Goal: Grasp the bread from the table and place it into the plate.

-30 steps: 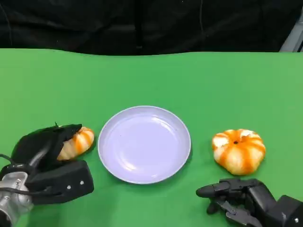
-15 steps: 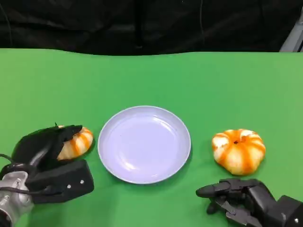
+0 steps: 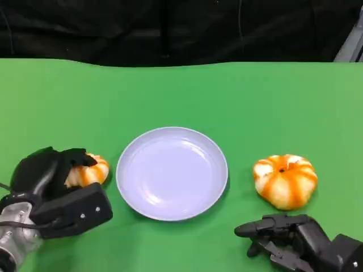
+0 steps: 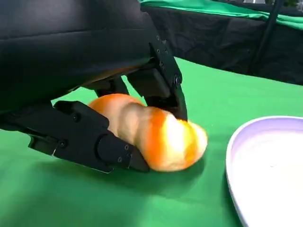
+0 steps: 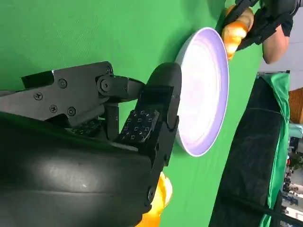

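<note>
1. Since a second ago, we see the left hand (image 3: 54, 187) and its bread (image 3: 88, 171) have drawn back from the plate (image 3: 172, 173), toward eight o'clock on the green bench (image 3: 227, 96); plate, pumpkin-shaped bun (image 3: 285, 181) and right hand (image 3: 289, 238) lie as before.
2. Our left hand grasps the bread: in the left wrist view fingers (image 4: 94, 142) press it from both sides, its underside at the bench surface.
3. The bread sits at nine o'clock of the plate, just beside its rim, not touching.
4. Our right hand rests at the bench's five o'clock corner, fingers loosely apart, holding nothing, near the bun at three o'clock of the plate.
5. We can read no writing anywhere.
</note>
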Robot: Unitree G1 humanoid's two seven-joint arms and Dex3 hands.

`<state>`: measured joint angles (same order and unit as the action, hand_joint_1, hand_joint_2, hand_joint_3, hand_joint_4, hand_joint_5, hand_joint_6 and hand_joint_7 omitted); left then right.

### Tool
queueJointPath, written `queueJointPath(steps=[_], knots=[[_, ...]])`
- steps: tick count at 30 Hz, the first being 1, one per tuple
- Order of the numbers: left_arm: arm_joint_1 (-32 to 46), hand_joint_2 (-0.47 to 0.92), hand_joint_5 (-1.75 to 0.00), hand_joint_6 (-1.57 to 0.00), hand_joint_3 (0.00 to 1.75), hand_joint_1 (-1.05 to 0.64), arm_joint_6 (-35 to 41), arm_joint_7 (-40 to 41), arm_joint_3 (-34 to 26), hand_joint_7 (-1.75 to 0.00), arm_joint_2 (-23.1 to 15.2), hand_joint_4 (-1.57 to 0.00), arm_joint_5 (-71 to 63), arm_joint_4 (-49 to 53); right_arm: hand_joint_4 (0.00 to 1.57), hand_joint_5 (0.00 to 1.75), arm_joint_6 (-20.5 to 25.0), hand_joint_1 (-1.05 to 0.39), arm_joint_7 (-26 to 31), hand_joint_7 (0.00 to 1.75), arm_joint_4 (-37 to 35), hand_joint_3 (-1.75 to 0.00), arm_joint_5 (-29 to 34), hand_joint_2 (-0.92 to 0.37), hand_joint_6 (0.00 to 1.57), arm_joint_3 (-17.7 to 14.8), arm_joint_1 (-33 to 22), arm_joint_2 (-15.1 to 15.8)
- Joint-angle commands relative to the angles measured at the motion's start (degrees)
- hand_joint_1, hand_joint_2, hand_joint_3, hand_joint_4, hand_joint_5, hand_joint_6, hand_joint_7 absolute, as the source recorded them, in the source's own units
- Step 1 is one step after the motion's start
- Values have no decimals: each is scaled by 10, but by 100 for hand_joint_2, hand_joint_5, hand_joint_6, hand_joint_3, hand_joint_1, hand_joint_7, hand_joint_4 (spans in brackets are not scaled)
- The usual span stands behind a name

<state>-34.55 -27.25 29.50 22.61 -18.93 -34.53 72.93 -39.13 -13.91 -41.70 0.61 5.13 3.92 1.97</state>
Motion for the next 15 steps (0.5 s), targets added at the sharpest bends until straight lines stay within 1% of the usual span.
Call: queueJointPath(steps=[1, 4, 7, 10, 13, 15], knots=[[10, 90, -174, -68, 10, -8, 10, 36, 1, -141, -2, -56, -5, 10, 79, 116, 8, -5, 1, 8, -5, -40, 4, -92, 121, -2, -8, 3], [9, 91, -175, -65, 9, -8, 13, 47, 0, -145, -1, -55, -3, 10, 79, 116, 6, -5, 2, 8, -7, -40, 4, -92, 121, -2, -7, 3], [11, 92, -174, -68, 8, -7, 10, 55, -12, -138, 3, -53, 10, 9, 79, 116, 5, -4, 1, 9, -11, -40, 4, -92, 122, -2, -5, 3], [10, 91, -173, -69, 6, -5, 10, 87, -15, -133, 2, -52, 7, 3, 79, 116, 4, -5, 3, 9, -13, -39, 6, -92, 122, -2, -2, 4], [10, 92, -174, -63, 6, -4, 9, 106, -15, -141, 2, -49, 7, 1, 79, 116, 6, -5, 3, 9, -13, -39, 6, -92, 122, -2, -1, 4], [10, 92, -175, -62, 6, -4, 9, 108, -14, -142, 2, -49, 8, 2, 79, 116, 6, -5, 3, 9, -13, -39, 6, -92, 122, -2, -1, 4]])
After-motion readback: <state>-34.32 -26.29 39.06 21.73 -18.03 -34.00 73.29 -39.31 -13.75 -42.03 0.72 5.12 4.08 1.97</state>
